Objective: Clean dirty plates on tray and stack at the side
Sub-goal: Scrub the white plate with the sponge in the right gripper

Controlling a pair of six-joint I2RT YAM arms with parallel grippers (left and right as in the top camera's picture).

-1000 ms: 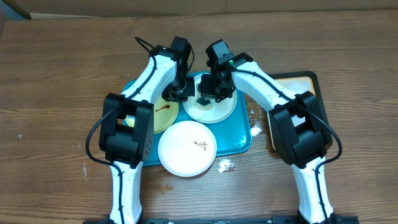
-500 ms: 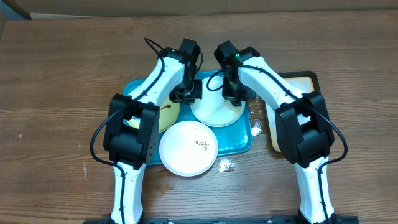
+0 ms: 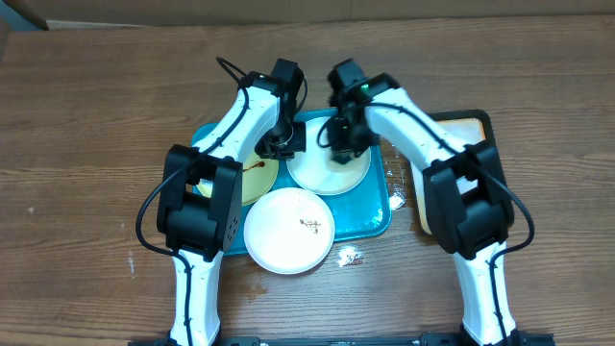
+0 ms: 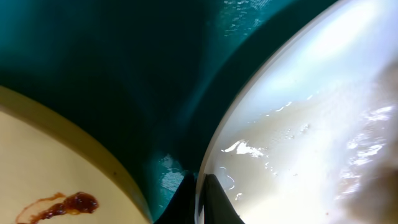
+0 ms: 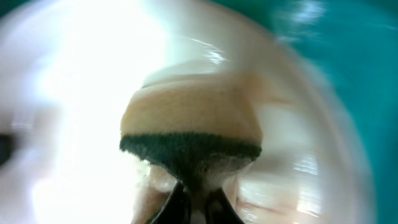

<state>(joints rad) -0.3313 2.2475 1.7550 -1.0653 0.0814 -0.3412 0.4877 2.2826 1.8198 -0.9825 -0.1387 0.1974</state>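
On the teal tray (image 3: 375, 207) lie three plates. A white plate (image 3: 332, 173) sits at the back middle. A pale yellow-green plate (image 3: 252, 178) with a brown smear (image 4: 59, 205) sits at the left. A second white plate (image 3: 288, 231) with brown crumbs overhangs the tray's front edge. My left gripper (image 3: 288, 142) is shut on the back white plate's left rim (image 4: 200, 199). My right gripper (image 3: 343, 144) is shut on a sponge (image 5: 189, 134), tan with a dark green scouring face, pressed on that plate (image 5: 74, 74).
A tan black-rimmed tray (image 3: 461, 130) lies to the right of the teal tray. Shiny wet patches lie on the table by the teal tray's front right corner (image 3: 348, 256) and right side (image 3: 396, 200).
My right gripper has moved the sponge over the back white plate, out toward the right and back toward the left. My left gripper has kept its hold on the rim and shifted slightly.
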